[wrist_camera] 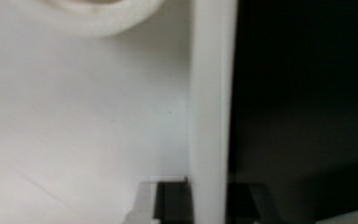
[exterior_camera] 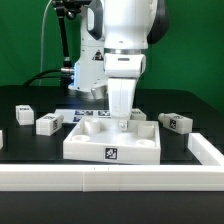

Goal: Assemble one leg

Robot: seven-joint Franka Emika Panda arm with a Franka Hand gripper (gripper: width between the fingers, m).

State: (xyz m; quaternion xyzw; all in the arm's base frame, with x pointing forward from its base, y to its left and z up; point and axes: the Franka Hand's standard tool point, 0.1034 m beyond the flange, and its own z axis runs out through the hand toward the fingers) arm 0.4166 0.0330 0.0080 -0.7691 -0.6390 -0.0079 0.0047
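Observation:
The wide flat white panel (exterior_camera: 110, 140) with round sockets lies in the middle of the black table, a tag on its front face. My gripper (exterior_camera: 122, 118) reaches straight down onto its far part. In the wrist view my gripper (wrist_camera: 210, 205) has one dark finger (wrist_camera: 172, 205) on each side of the panel's thin white edge (wrist_camera: 211, 100), closed against it. A round socket (wrist_camera: 101, 12) shows in the panel's face. Loose legs lie on the table: two at the exterior view's left (exterior_camera: 23, 113) (exterior_camera: 48, 122) and one at its right (exterior_camera: 175, 122).
A low white wall (exterior_camera: 110, 178) runs along the table's front, and another wall (exterior_camera: 208, 148) stands at the exterior view's right. The arm's base and cables (exterior_camera: 85, 65) stand behind the panel. Black table (wrist_camera: 309, 110) shows beside the panel's edge.

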